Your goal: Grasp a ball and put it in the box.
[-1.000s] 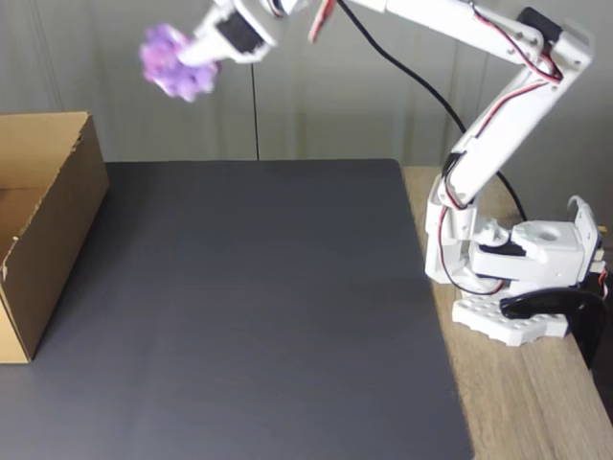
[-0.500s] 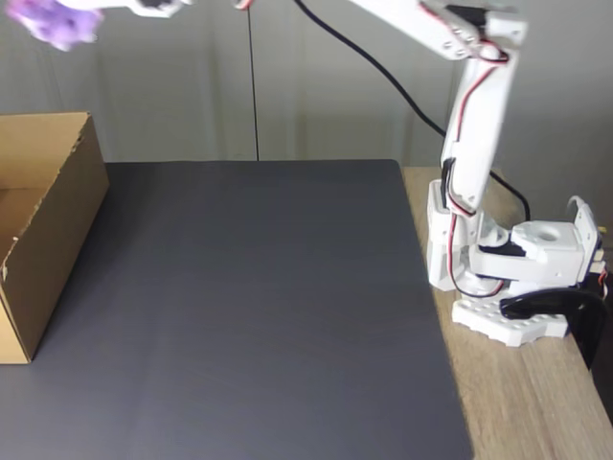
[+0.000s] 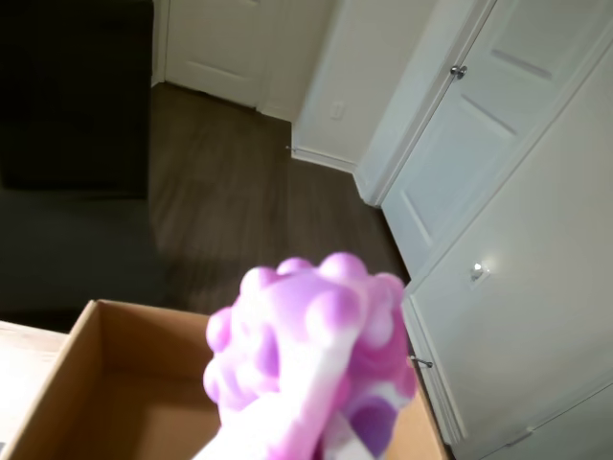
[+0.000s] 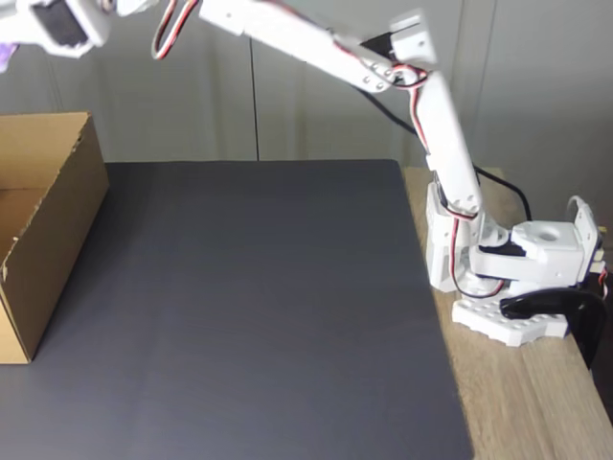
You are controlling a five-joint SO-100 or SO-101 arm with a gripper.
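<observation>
Ball [image 3: 311, 359], purple-pink with white marbling and knobbly, sits clenched in the gripper [image 3: 316, 436] at the near edge of the wrist view, held in the air above the open box [image 3: 105, 383], whose brown floor lies below and left of it. In the fixed view the white arm [image 4: 335, 57] stretches far left from its base [image 4: 522, 287], high over the box [image 4: 48, 220] at the black mat's [image 4: 249, 307] left edge.

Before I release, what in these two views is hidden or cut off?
- Tool fingers: wrist view, hidden behind the knobbly purple-and-white ball.
- Ball: fixed view, nearly all past the left edge.
- Brown cardboard box: left part cut off in the fixed view; its floor is half covered by the ball.
</observation>
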